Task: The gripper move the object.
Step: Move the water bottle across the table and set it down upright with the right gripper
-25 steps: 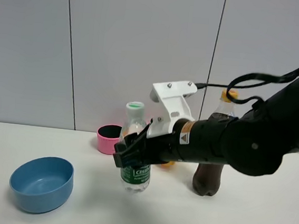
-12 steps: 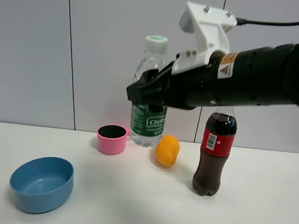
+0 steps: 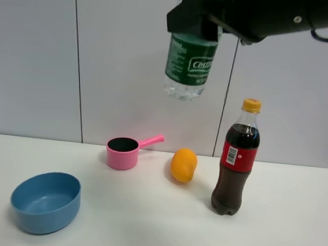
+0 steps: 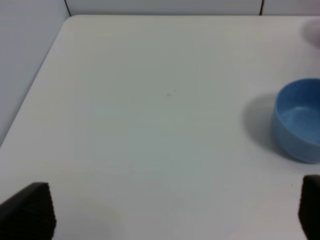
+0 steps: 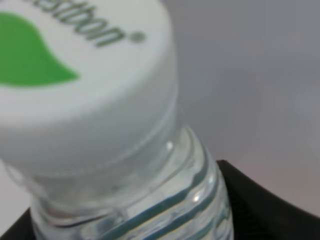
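Observation:
The object, a small clear water bottle with a green label, hangs high above the table, its upper part hidden in my right gripper, which is shut on it. In the right wrist view its white cap with a green leaf mark fills the frame, and the black fingers hug the ribbed neck below it. My left gripper is open over bare table, with only its two black fingertips showing at the frame edge and nothing between them. It does not show in the exterior high view.
On the white table stand a cola bottle with red label and yellow cap, an orange fruit, a pink handled cup and a blue bowl. The bowl also shows in the left wrist view. A grey wall lies behind.
My right gripper has lifted the water bottle from the table to high above it, and slightly to the right. The other things have not moved.

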`<state>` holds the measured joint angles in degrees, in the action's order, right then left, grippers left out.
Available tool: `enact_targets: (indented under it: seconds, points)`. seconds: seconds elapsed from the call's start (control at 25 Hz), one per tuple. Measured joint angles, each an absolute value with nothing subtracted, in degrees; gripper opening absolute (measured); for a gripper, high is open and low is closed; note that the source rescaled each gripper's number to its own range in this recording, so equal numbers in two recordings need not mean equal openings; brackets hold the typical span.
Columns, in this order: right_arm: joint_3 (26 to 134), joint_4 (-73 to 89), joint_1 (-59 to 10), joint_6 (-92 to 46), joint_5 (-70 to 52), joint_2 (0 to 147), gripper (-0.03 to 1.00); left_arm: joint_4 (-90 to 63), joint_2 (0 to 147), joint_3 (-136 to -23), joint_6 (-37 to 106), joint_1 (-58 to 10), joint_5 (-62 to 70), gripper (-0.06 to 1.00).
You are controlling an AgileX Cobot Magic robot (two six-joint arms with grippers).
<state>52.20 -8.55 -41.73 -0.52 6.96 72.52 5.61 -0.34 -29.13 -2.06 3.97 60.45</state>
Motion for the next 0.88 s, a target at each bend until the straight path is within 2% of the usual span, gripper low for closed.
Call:
enact_targets:
  seconds: [0.36,0.88]
  points:
    - [58.71,-8.62,-40.86,-10.91,-7.22,69.33,0.0,5.61,-0.34,-29.13,-2.06,3.97,60.45,1.0]
    - [58.83,-8.62,-27.4,-11.36,-14.57,64.04,0.0,5.61,-0.34,-29.13,-2.06,3.97,60.45,1.0]
